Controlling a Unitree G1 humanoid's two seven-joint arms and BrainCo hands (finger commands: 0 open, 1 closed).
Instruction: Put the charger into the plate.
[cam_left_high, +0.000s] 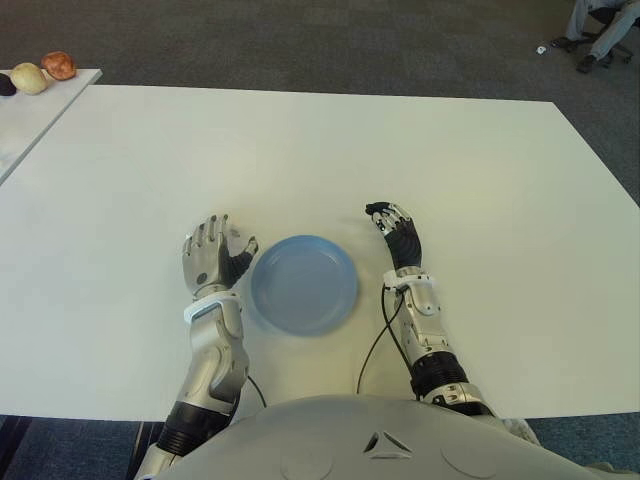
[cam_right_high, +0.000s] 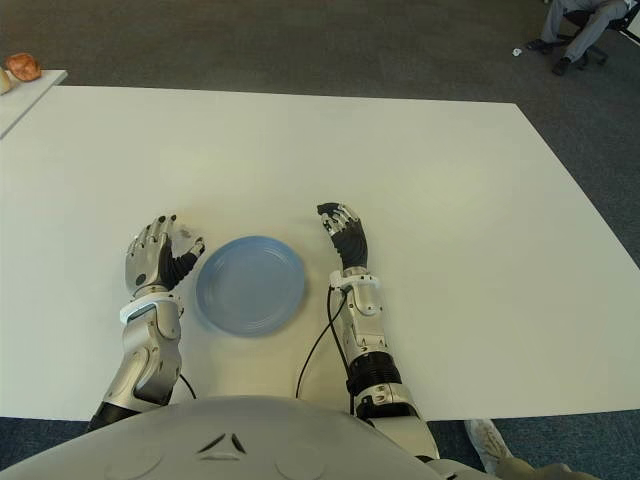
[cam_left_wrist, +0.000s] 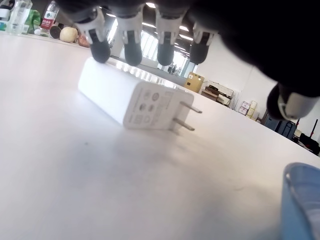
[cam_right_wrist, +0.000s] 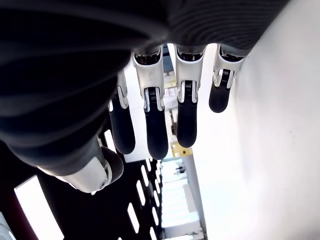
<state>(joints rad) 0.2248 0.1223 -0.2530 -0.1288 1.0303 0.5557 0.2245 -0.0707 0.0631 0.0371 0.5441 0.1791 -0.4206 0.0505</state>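
Charger under the left hand, not yet gripped

The white rectangular plastic charger with two metal prongs lies flat on the white bench, under the left hand, just left of the round blue plate. It looks rigid, light and smooth, likely to slip, so I judge the best hold is across its long flat sides, clear of the prongs. The left hand's fingers are spread, their tips hanging above the charger's far edge; whether any tip touches it I cannot tell. The right hand shows just right of the plate, fingers loosely extended and empty.
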